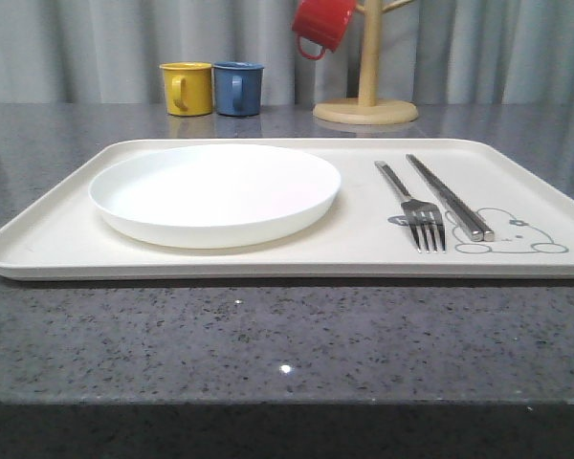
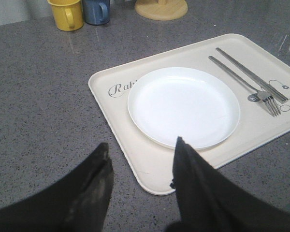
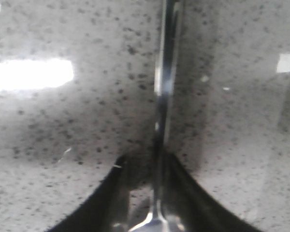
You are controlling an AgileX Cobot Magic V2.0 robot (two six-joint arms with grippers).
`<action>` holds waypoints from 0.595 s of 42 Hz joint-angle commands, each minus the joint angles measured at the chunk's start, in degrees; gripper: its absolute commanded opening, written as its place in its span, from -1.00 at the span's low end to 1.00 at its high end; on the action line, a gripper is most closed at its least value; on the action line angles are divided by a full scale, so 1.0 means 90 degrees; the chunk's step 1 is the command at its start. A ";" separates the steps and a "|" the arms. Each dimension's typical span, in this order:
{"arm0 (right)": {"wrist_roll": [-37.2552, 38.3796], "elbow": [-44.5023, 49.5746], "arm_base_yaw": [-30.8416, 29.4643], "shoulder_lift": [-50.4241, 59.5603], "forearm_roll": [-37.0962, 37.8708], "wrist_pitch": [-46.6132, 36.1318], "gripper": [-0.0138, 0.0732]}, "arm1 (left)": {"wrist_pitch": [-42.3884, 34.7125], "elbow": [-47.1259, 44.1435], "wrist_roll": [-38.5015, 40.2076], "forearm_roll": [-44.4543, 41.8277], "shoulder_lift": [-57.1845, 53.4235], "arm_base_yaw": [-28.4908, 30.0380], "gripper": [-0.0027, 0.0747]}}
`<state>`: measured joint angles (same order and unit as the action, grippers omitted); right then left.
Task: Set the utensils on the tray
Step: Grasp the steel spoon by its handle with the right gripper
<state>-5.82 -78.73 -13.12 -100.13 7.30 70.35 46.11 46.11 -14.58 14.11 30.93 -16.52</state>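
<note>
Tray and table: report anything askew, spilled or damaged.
Nothing stands out. On the tray the plate, fork and chopsticks lie tidy; no spills. The right gripper is closing around a slim metal utensil on the countertop.

The tray (image 1: 67,229) is set on the worktop (image 1: 268,335). A plate (image 1: 215,191) is placed on its left part; on its right part the fork (image 1: 413,206) is laid, with the chopsticks (image 1: 450,196) just to its right. Behind the tray, two mugs (image 1: 210,88) are stood at the left and a mug stand (image 1: 365,105) at the right.
</note>
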 commanded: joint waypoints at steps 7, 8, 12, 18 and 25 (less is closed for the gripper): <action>-0.0064 -0.0340 -0.0060 0.0220 0.0129 0.0370 -0.64 | -0.0451 0.0171 0.0003 0.0096 0.0028 -0.0051 -0.17; -0.0064 -0.0375 -0.0060 0.0226 0.0115 0.0401 -0.65 | -0.0451 0.0171 0.0003 0.0096 0.0028 -0.0051 -0.17; -0.0064 -0.0647 -0.0053 0.0273 -0.0124 0.0599 -0.65 | -0.0451 0.0171 0.0003 0.0096 0.0028 -0.0051 -0.17; -0.0064 -0.1078 -0.0039 0.0567 -0.0949 0.0745 -0.65 | -0.0451 0.0171 0.0003 0.0096 0.0028 -0.0051 -0.17; -0.0064 -0.1286 0.0402 0.1097 -0.1776 0.0739 -0.64 | -0.0451 0.0171 0.0003 0.0096 0.0028 -0.0051 -0.17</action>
<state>-6.02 -87.97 -11.71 -95.29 -4.84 70.35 46.11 46.11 -14.58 14.11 30.93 -16.52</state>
